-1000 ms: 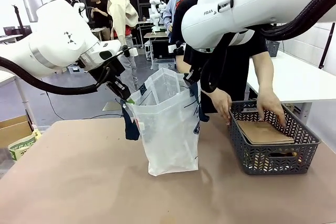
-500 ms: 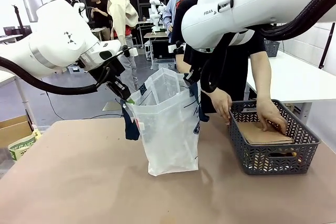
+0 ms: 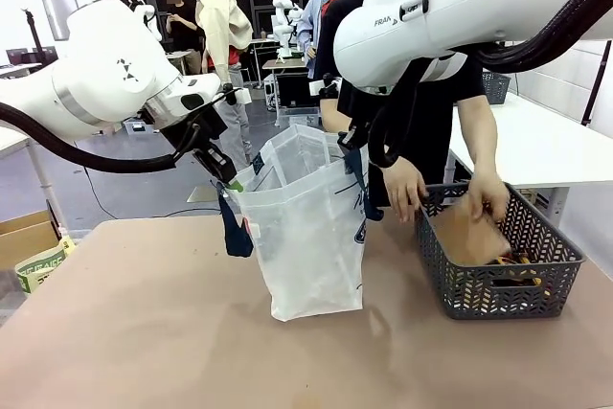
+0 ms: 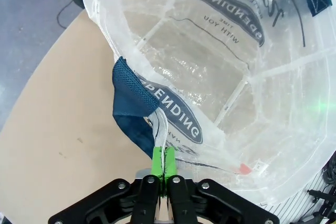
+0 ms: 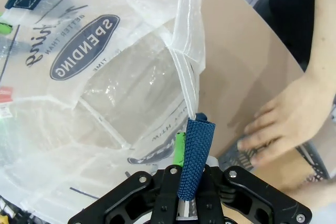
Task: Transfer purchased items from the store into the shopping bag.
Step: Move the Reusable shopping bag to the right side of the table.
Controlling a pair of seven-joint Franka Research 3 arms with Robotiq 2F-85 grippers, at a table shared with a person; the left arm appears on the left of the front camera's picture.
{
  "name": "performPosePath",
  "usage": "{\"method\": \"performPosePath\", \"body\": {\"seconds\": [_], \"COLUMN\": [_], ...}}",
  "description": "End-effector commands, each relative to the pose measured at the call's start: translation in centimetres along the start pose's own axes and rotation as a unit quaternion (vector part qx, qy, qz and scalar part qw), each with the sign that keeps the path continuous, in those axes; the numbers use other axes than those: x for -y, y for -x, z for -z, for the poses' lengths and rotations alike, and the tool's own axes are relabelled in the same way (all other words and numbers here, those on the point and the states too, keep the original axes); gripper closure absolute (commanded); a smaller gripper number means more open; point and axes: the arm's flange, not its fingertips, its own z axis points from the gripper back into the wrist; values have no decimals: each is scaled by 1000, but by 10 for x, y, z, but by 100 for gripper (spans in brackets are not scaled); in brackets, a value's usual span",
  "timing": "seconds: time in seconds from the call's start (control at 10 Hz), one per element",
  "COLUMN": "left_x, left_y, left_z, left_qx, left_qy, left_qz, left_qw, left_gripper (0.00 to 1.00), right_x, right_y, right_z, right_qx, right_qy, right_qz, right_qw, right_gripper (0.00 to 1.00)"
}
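Lab hall — white work tables (image 3: 536, 146), cardboard box (image 3: 24, 235), grey floor (image 3: 124, 193).

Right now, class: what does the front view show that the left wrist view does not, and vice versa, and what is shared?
Front view: the grey basket, with a person's hand holding a brown sheet tilted inside. Left wrist view: the inside of the shopping bag, its print SPENDING readable. Shared: the bag, the table, the left gripper shut on the bag's rim.
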Motion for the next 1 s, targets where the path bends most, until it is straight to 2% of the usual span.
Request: {"method": "performPosePath", "body": {"seconds": [0.0, 0.9], "left_x": [-2, -15], "left_y": [2, 8], "left_z": [-4, -6], "left_qx": [-15, -43], "left_qy": [-9, -24], "left_qz": [0, -7], "left_qw": [1000, 999], "left_gripper": [100, 100], "right_x": [7, 19], "right_y": [10, 22], "right_z": [-7, -9], "right_qx": [1, 1], "right_qy": [5, 19], "right_qz": [-20, -22], "right_qw": [1000, 1000], "right_gripper": [100, 100]}}
